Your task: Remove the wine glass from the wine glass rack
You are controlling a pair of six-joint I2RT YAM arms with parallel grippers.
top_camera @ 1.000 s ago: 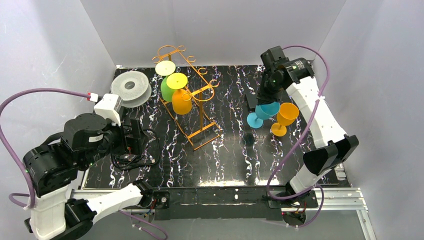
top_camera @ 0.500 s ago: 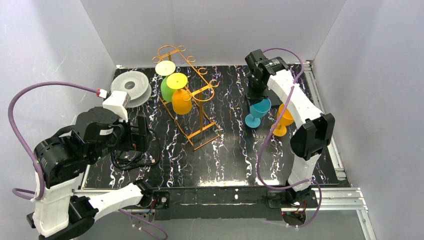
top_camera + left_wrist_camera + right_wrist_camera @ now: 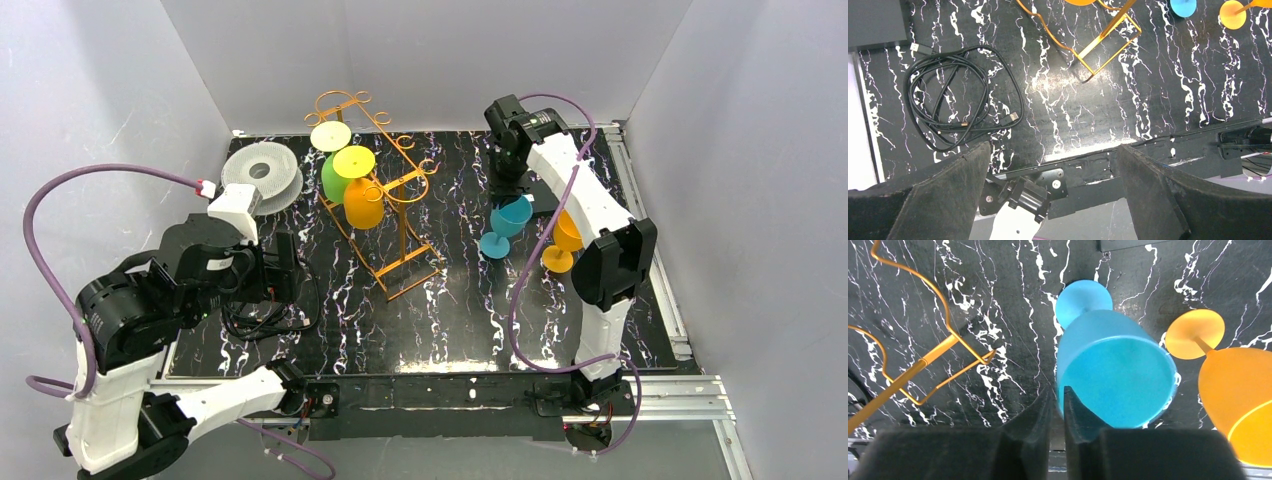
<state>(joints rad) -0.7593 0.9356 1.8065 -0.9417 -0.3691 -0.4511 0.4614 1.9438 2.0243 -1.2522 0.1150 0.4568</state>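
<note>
off the wine glass rack (image 3: 403,240) and well to its right, the blue wine glass (image 3: 1113,370) leans beside an orange wine glass (image 3: 562,240), foot down at the desk (image 3: 400,330), long axis tilted, mouth up toward the far right. the right pincer (image 3: 1057,410) nips its thin rim; the left pincer (image 3: 1052,147) gapes idle. it looks light, stiff and slick, so the stem seems the surer hold.

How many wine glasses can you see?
4: green glass and orange glass hang on the rack; blue glass, tilted, and second orange glass sit right of it. More may be hidden.
</note>
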